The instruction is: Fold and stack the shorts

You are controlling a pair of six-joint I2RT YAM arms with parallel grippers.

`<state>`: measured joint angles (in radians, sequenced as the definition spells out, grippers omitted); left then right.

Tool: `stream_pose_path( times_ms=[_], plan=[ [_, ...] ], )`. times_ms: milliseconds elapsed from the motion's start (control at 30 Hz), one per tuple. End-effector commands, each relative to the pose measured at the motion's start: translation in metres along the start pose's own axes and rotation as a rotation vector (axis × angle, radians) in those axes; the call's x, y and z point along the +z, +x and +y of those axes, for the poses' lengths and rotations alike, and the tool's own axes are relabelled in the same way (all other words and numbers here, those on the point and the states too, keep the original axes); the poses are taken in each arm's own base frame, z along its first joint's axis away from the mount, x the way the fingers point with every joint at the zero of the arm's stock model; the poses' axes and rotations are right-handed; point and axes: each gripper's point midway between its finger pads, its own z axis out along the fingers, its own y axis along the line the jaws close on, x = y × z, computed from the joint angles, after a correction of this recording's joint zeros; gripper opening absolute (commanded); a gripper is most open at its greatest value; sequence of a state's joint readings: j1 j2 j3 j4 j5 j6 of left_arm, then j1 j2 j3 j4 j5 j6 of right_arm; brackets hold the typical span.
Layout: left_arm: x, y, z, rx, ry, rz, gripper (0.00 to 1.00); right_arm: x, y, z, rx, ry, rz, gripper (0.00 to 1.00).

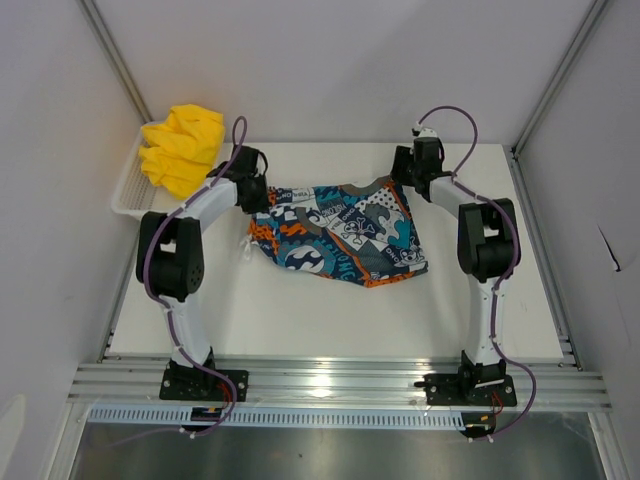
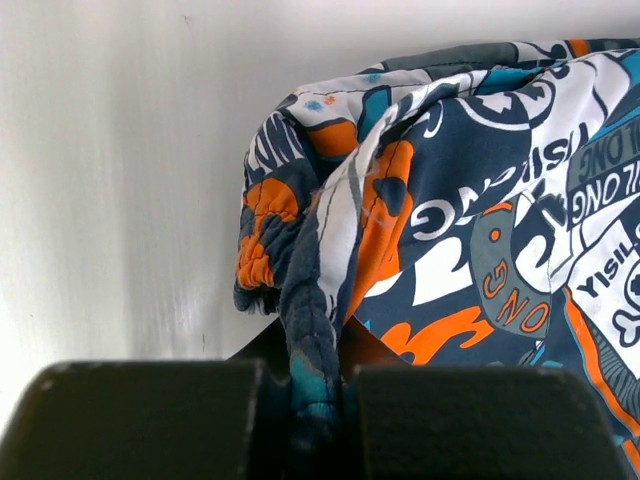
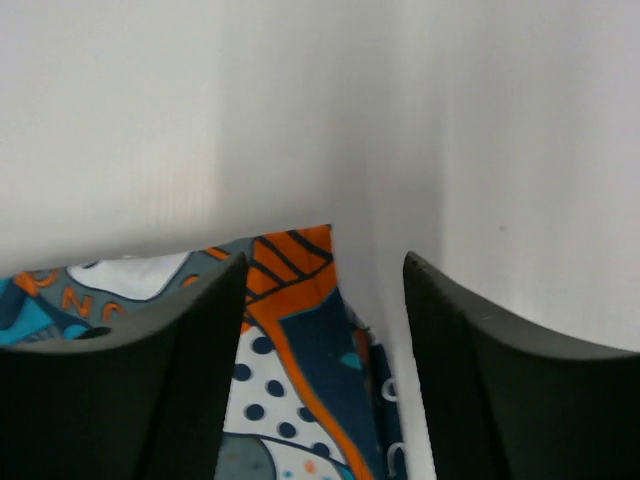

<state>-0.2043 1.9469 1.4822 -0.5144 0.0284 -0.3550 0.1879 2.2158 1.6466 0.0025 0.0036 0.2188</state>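
Left fingers [image 2: 200, 420] are closing tight on a gathered fold of the print shorts [image 2: 460, 220]. The cloth is running as a narrow ridge straight into the slit between the two pads. Beyond the grip the fabric is bunching into orange and navy folds, then spreading flatter toward the right.

Right fingers [image 3: 150, 370] are standing wide apart, gripping nothing. An orange-striped corner of the print shorts is showing in the gap between them, with bare white counter [image 3: 300, 120] beyond. Whether the tips are touching the cloth, cannot tell.

From the top view, the print shorts are lying across the far middle of the counter, between the two arms. They are mostly spread out, with a crumpled left edge under the left wrist and the upper right corner under the right wrist. Both arms are reaching forward from their bases at the near edge.

Yellow shorts [image 1: 183, 148] are sitting heaped in the basket [image 1: 125, 198] at the far left corner, spilling above its rim, apart from the print pair.
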Motion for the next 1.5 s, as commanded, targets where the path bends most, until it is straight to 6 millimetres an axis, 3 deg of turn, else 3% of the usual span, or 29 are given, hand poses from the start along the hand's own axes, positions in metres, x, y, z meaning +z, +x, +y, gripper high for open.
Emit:
stream_pose_path(
  times_ms=[0,133,167,233,267,300,333,400,433,500,533,567,600,633,733,867,1300,1467],
  plan=[
    [-0.005,-0.017,-0.003,0.019,-0.005,-0.040,0.00,-0.004,-0.030,-0.006,0.001,0.035,-0.067,0.69],
    [-0.004,-0.015,-0.002,-0.010,-0.019,-0.014,0.00,-0.034,-0.048,0.005,0.030,0.020,-0.107,0.74],
    [-0.007,-0.017,-0.004,-0.018,-0.021,-0.009,0.00,-0.038,-0.036,0.005,0.036,0.023,-0.086,0.72],
    [-0.008,-0.018,0.000,-0.034,-0.052,-0.011,0.00,-0.061,-0.047,0.028,0.055,-0.038,-0.136,0.65],
    [-0.010,-0.021,0.000,-0.038,-0.054,-0.017,0.00,-0.068,-0.045,0.034,0.061,-0.051,-0.142,0.59],
    [-0.012,-0.020,0.000,-0.041,-0.061,-0.007,0.00,-0.073,-0.030,0.037,0.065,-0.059,-0.130,0.53],
    [-0.012,-0.020,0.001,-0.044,-0.067,-0.003,0.00,-0.086,-0.032,0.057,0.062,-0.104,-0.146,0.48],
    [-0.016,-0.021,0.001,-0.044,-0.080,0.009,0.00,-0.095,-0.008,0.067,0.080,-0.131,-0.120,0.35],
    [-0.017,-0.023,0.002,-0.043,-0.091,0.008,0.00,-0.104,-0.008,0.075,0.084,-0.146,-0.130,0.24],
    [-0.021,-0.029,0.002,-0.039,-0.101,0.006,0.00,-0.113,0.007,0.098,0.088,-0.193,-0.122,0.11],
    [-0.019,-0.026,0.006,-0.032,-0.123,0.027,0.00,-0.123,0.037,0.117,0.072,-0.221,-0.085,0.00],
    [-0.023,-0.037,0.003,-0.027,-0.120,0.007,0.00,-0.126,0.046,0.123,0.065,-0.224,-0.073,0.00],
    [-0.024,-0.033,0.005,-0.023,-0.132,0.030,0.00,-0.128,0.064,0.125,0.060,-0.221,-0.043,0.00],
    [-0.019,-0.031,0.006,-0.019,-0.138,0.046,0.00,-0.133,0.076,0.142,0.053,-0.252,-0.023,0.00],
    [-0.021,-0.038,0.006,-0.012,-0.154,0.047,0.00,-0.141,0.117,0.166,0.010,-0.280,0.042,0.00],
    [-0.023,-0.039,0.005,-0.012,-0.153,0.051,0.00,-0.143,0.154,0.180,-0.023,-0.281,0.112,0.00],
    [-0.036,-0.042,0.009,0.003,-0.185,0.071,0.00,-0.147,0.244,0.204,-0.138,-0.217,0.236,0.00],
    [-0.045,-0.036,0.004,0.010,-0.187,0.085,0.00,-0.146,0.266,0.223,-0.154,-0.250,0.264,0.00]
  ],
)
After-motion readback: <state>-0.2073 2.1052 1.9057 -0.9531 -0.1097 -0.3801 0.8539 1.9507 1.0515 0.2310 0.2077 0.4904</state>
